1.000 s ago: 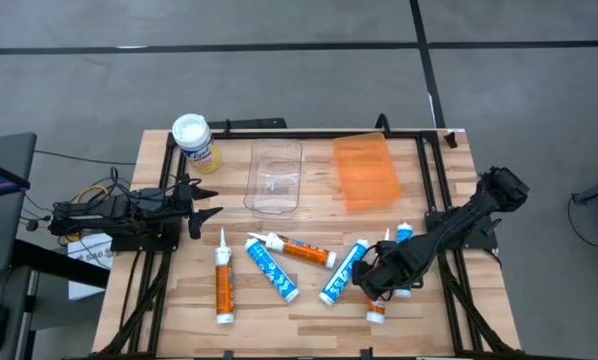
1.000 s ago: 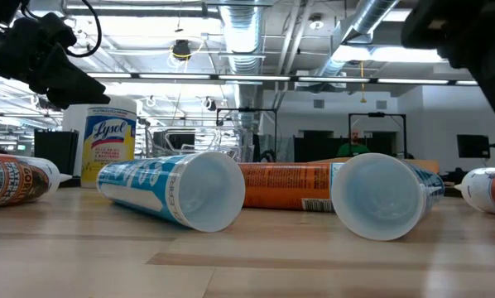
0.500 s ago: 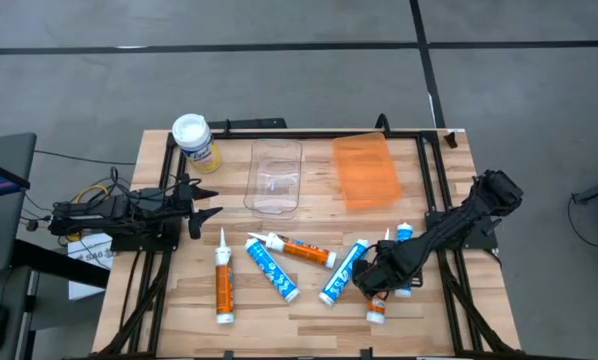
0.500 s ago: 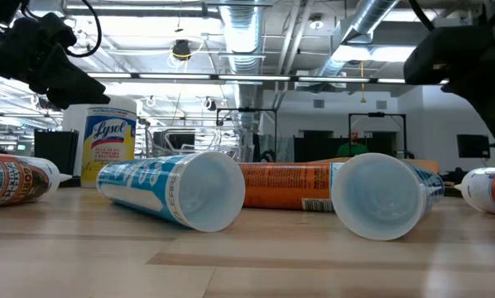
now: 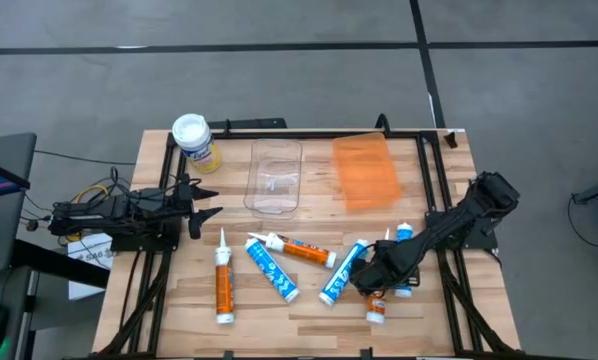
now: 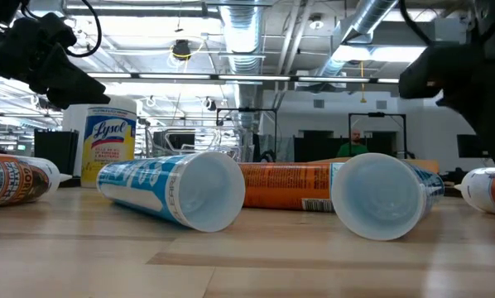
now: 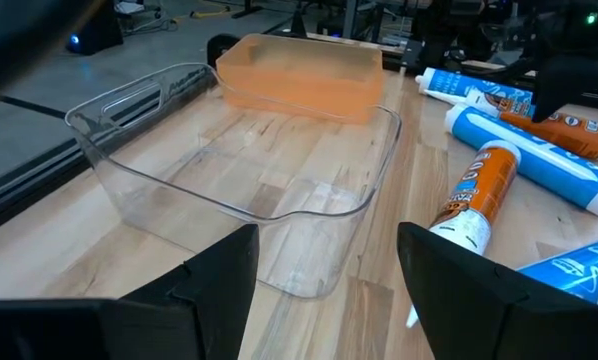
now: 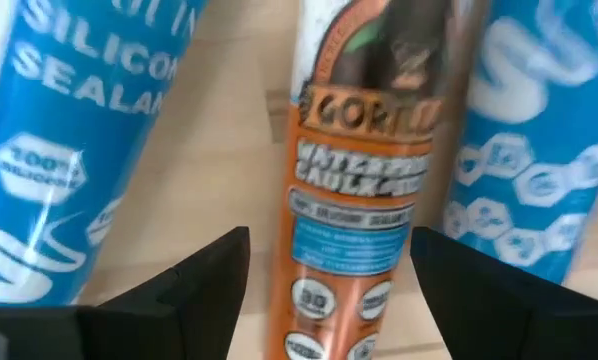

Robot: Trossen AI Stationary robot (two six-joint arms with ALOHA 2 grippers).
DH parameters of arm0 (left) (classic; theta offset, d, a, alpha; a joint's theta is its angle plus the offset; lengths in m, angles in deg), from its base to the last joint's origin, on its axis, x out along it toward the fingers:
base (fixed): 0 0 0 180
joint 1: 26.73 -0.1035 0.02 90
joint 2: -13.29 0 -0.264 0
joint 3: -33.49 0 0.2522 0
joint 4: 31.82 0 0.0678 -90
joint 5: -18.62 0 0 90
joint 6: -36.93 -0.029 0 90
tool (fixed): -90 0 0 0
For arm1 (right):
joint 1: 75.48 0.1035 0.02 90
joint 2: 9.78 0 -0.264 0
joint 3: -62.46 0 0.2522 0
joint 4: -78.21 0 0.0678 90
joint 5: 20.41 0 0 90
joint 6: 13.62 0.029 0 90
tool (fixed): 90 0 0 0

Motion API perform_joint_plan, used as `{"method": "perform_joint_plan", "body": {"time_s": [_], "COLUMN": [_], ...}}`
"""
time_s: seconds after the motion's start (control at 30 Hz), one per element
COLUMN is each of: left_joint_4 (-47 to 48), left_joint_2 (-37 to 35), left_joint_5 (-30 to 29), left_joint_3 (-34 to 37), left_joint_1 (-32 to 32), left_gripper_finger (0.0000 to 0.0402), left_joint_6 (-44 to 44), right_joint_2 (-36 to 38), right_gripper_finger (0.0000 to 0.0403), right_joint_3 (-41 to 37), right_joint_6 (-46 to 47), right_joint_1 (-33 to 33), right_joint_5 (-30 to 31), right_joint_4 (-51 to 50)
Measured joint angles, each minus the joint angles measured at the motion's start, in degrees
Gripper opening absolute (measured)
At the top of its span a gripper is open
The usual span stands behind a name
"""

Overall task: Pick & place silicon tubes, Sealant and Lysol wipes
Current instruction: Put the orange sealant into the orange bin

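- High view: my right gripper [image 5: 372, 283] hangs over the orange tube [image 5: 376, 305] lying near the right front of the surface [image 5: 309, 310], between two blue tubes [image 5: 343, 271]. Since a second ago the right arm has drawn slightly inward over it; the tubes have not moved. The left gripper [image 5: 201, 208] waits at the left edge, near the wipes canister [image 5: 195, 142].
- Low view: the blue tubes [image 6: 171, 189] lie on their sides, open ends toward me. Round and smooth, so I judge they will roll and slip easily.
- Left wrist view: jaws partly apart, empty, facing the clear bin [image 7: 229, 195] and the orange bin [image 7: 299, 78].
- Right wrist view: jaws wide, straddling the orange tube [image 8: 367, 170], not touching it. I judge it a stiff, moderately heavy cartridge; I would grip across the middle of the barrel, not the nozzle.
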Motion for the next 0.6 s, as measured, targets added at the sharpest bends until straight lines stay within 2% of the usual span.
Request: {"method": "perform_joint_plan", "body": {"time_s": [0.37,0.6], "left_joint_4": [-0.35,-0.42], "left_joint_2": [-0.02,-0.02], "left_joint_5": [0.02,0.02], "left_joint_3": [0.0,0.0], "left_joint_1": [0.01,0.0], "left_gripper_finger": [0.0231,0.0231], "left_joint_6": [0.0,0.0], "right_joint_2": [-6.19,-6.17], "right_gripper_finger": [0.0265,0.0204], "right_joint_3": [-0.04,-0.04], "right_joint_6": [-0.27,-0.25], "right_joint_1": [-0.49,-0.48], "right_joint_5": [-3.17,-3.82], "right_joint_4": [4.52,5.13]}}
